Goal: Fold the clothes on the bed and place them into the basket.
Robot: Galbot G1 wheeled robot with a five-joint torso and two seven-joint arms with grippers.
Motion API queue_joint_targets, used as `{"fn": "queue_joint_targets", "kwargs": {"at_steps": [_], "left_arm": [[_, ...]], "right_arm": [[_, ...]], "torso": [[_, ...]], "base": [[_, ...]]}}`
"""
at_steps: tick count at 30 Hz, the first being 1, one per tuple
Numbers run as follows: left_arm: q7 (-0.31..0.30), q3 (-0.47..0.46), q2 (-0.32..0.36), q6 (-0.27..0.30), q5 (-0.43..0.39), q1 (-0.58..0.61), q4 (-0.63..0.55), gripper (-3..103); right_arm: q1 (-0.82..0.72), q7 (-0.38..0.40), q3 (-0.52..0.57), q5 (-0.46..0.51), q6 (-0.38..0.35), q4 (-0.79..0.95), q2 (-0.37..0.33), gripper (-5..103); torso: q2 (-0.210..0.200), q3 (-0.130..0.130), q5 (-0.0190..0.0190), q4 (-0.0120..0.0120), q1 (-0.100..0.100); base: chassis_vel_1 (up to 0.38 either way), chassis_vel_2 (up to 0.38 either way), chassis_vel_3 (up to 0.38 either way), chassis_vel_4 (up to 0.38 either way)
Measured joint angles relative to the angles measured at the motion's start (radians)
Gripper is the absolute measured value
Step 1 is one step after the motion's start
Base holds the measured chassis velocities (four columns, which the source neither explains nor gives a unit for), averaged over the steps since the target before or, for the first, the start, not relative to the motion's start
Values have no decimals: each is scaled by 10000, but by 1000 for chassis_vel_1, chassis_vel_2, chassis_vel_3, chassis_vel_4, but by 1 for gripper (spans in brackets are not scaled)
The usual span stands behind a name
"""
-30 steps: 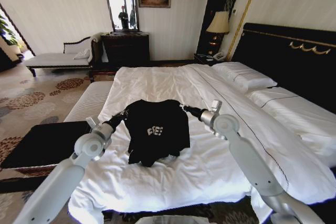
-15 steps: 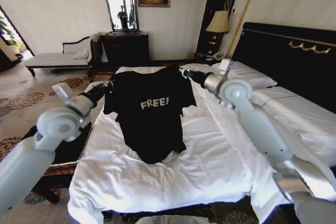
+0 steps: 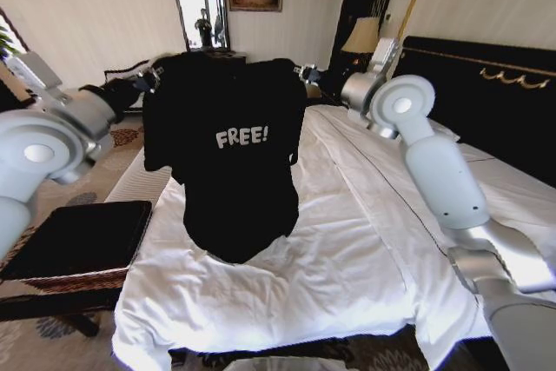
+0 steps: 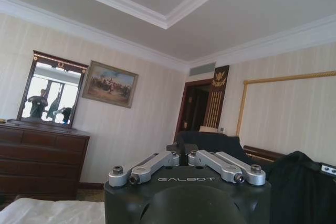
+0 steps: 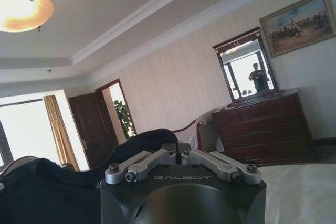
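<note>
The black T-shirt (image 3: 230, 154) with white "FREE" lettering hangs spread out, chest facing me, above the white bed (image 3: 347, 249). My left gripper (image 3: 156, 76) is shut on one shoulder and my right gripper (image 3: 301, 69) is shut on the other, both raised high. The hem dangles over the duvet near the bed's foot. In the left wrist view, the left gripper (image 4: 182, 156) pinches black cloth, and more of the T-shirt (image 4: 299, 187) hangs beside it. In the right wrist view, the right gripper (image 5: 178, 151) holds the T-shirt (image 5: 47, 192) the same way. The basket (image 3: 78, 236), black-topped with brown wicker sides, stands on a bench left of the bed.
A pale striped bench (image 3: 143, 175) sits under the basket, beside the bed. White pillows (image 3: 486, 171) lie against the black headboard (image 3: 486, 93) on the right. A dark dresser with mirror (image 3: 198, 15) and a lamp (image 3: 361, 36) stand by the far wall.
Both arms have lifted the T-shirt from the duvet up to head height. It went from crumpled on the bed to hanging open and flat.
</note>
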Motion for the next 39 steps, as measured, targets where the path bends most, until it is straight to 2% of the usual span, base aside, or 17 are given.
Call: {"fn": "queue_joint_targets", "kwargs": {"at_steps": [5, 10, 14, 16, 17, 18, 20, 21, 23, 25, 26, 28, 31, 32, 36, 37, 39], "left_arm": [[1, -410, 343, -35, -198, 465, -499, 2], [-22, -1364, 987, -148, -681, 1400, -1383, 2], [-162, -4190, 1586, -171, -1487, 3800, -2763, 2], [-207, -4471, 1650, -155, -1636, 4091, -2941, 2], [-323, -4864, 1749, -143, -2035, 4425, -3209, 2], [-440, -5236, 1862, -132, -2517, 4503, -3406, 2], [-641, -5864, 2114, -97, -3468, 4491, -3725, 2], [-641, -5864, 2114, -97, -3468, 4491, -3725, 2], [-732, -6294, 2422, -46, -4199, 4401, -4003, 2], [-693, -6654, 2816, 24, -4729, 4368, -4084, 2], [-693, -6654, 2816, 24, -4729, 4368, -4084, 2], [-844, -7243, 3149, 140, -5462, 4268, -4089, 2], [-1004, -7844, 3581, 236, -6208, 4052, -4086, 2], [-1004, -7844, 3581, 236, -6208, 4052, -4086, 2], [-1263, -9018, 4067, 327, -7729, 3911, -4063, 2], [-1263, -9018, 4067, 327, -7729, 3911, -4063, 2], [-1468, -9600, 4338, 405, -8780, 3807, -4056, 2]], "right_arm": [[-134, 164, 193, 378, 15, 382, -197, 1], [-325, 836, 430, 1525, -37, 1048, -461, 1], [-744, 2382, 967, 3566, -98, 2851, -1032, 1], [-888, 2525, 1151, 3861, -98, 3267, -1266, 1], [-1131, 2705, 1542, 4331, -92, 3856, -1731, 1], [-1355, 2810, 2026, 4795, -81, 4397, -2226, 1], [-1702, 2851, 2951, 5587, -56, 5104, -3149, 1], [-1702, 2851, 2951, 5587, -56, 5104, -3149, 1], [-2116, 2845, 3960, 6302, -31, 5743, -4207, 1], [-2483, 2768, 4892, 7046, 71, 6586, -5646, 1], [-2483, 2768, 4892, 7046, 71, 6586, -5646, 1], [-2383, 2742, 5250, 7631, 165, 6993, -6440, 1], [-2057, 2789, 5177, 7894, 270, 7065, -6601, 1], [-2057, 2789, 5177, 7894, 270, 7065, -6601, 1], [-1574, 2854, 5109, 8419, 335, 6794, -6621, 1], [-1574, 2854, 5109, 8419, 335, 6794, -6621, 1], [-1402, 2941, 5257, 9169, 329, 6756, -6898, 1]], "torso": [[1, -1, 2, -6, -4], [0, 0, 3, -6, 0], [1, -2, 5, 6, -3], [2, -3, 5, 6, -5], [2, -3, 1, 4, -6], [3, -3, -3, -10, -6], [3, -3, 7, -7, -6], [3, -3, 7, -7, -6], [2, -3, 10, -3, -5], [3, -3, 11, -15, -5], [3, -3, 11, -15, -5], [3, -4, 5, -15, -6], [4, -3, 2, 3, -7], [4, -3, 2, 3, -7], [2, 1, 1, 2, -1], [2, 1, 1, 2, -1], [1, 0, 7, -4, 0]], "base": [[0, 0, 0, 0], [0, 0, 0, 0], [0, 0, 0, 0], [0, 0, 0, 0], [0, 0, 0, 0], [0, 0, 0, 0], [0, 0, 0, 0], [0, 0, 0, 0], [0, 0, 0, 0], [0, 0, 0, 0], [0, 0, 0, 0], [0, 0, 0, 0], [0, 0, 0, 0], [0, 0, 0, 0], [0, 0, 0, 0], [0, 0, 0, 0], [0, 0, 0, 0]]}}
